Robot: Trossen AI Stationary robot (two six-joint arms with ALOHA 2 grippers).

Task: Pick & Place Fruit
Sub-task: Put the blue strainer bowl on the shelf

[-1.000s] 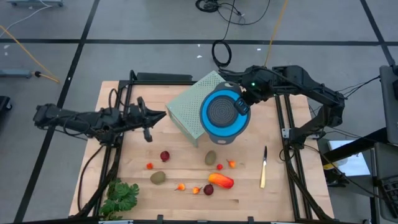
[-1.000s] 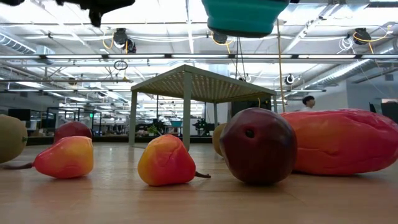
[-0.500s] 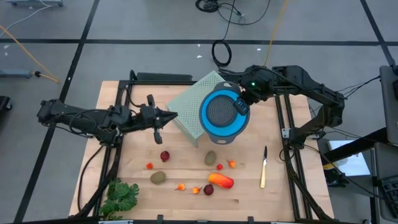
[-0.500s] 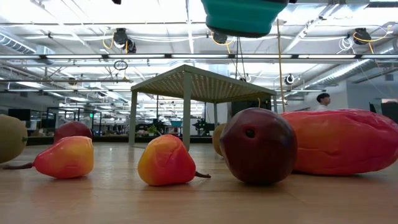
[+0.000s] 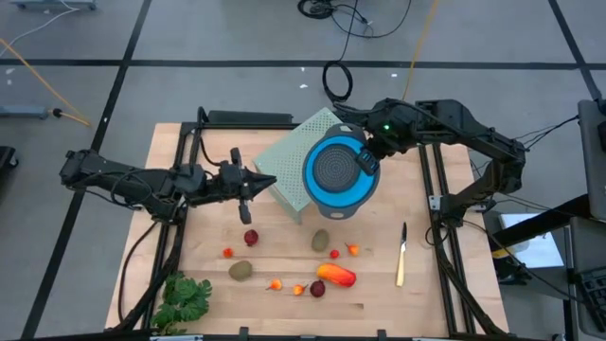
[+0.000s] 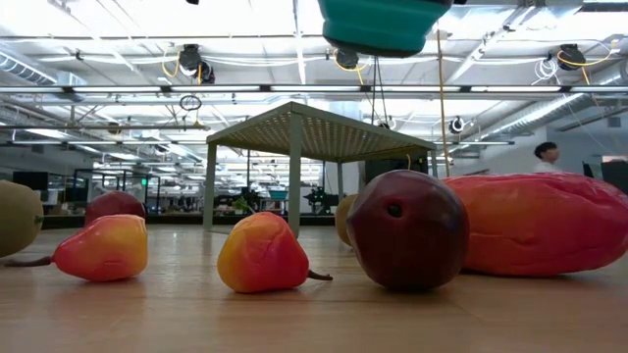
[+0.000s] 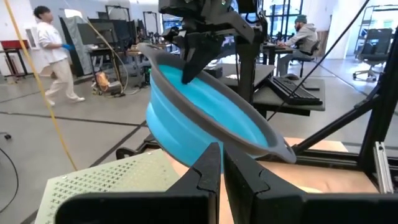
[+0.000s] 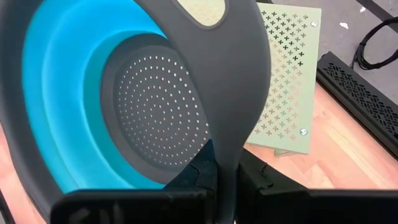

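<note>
The fruit lies on the wooden table toward its near edge. There is a long orange-red piece (image 5: 336, 276), two brown-green ovals (image 5: 321, 240) (image 5: 240, 270), two dark red balls (image 5: 251, 237) (image 5: 317, 289) and several tiny orange and red ones (image 5: 353, 250). My right gripper (image 5: 367, 159) is shut on a blue colander (image 5: 339, 176), held high over a green perforated stand (image 5: 289, 163). My left gripper (image 5: 273, 179) is shut and empty. It is level above the table, left of the stand, pointing at the colander (image 7: 205, 118). My right gripper pinches the colander's grey rim tab (image 8: 231, 134) between its two fingers (image 8: 258, 177), on the colander's far right side. The colander is lifted clear of the table and the stand, its hollow facing up. Its underside shows at the top of the low view (image 6: 383, 25).
A slim yellow-handled knife (image 5: 401, 258) lies at the right, and a green leafy bunch (image 5: 185, 298) at the near left corner. Black frame rails (image 5: 437, 204) run along both table sides. People show in the room beyond (image 7: 53, 59).
My left gripper has moved toward the table's right edge, closer to the green stand and the colander, staying level. The colander and the fruit have kept still.
</note>
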